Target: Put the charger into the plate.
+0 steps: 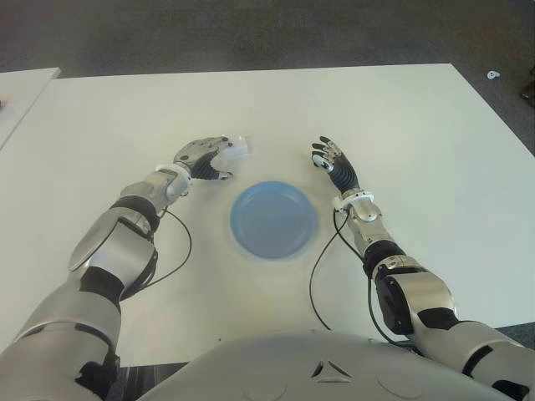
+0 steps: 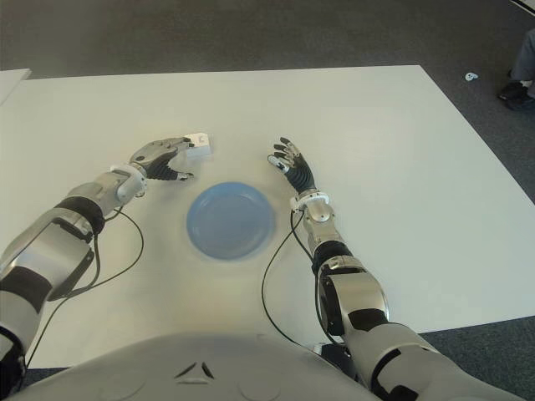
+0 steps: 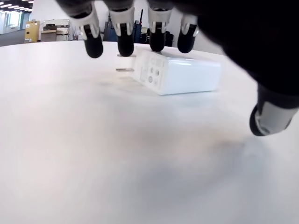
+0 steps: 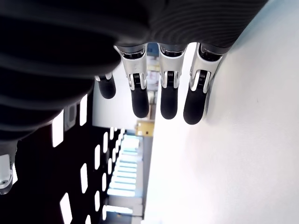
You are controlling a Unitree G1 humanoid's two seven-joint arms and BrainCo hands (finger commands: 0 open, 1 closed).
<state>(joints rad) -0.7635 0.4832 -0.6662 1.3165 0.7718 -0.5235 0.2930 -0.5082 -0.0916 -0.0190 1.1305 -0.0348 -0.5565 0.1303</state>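
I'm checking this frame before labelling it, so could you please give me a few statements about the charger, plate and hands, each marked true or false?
1. The charger lies on the white table, outside the plate. True.
2. The left hand has lifted the charger clear of the table. False: the charger sits on the table, with the fingers open above it.
3. The plate is blue and holds nothing. True.
4. The right hand grips the plate's rim. False: it shows beside the plate on its right, open, holding nothing.
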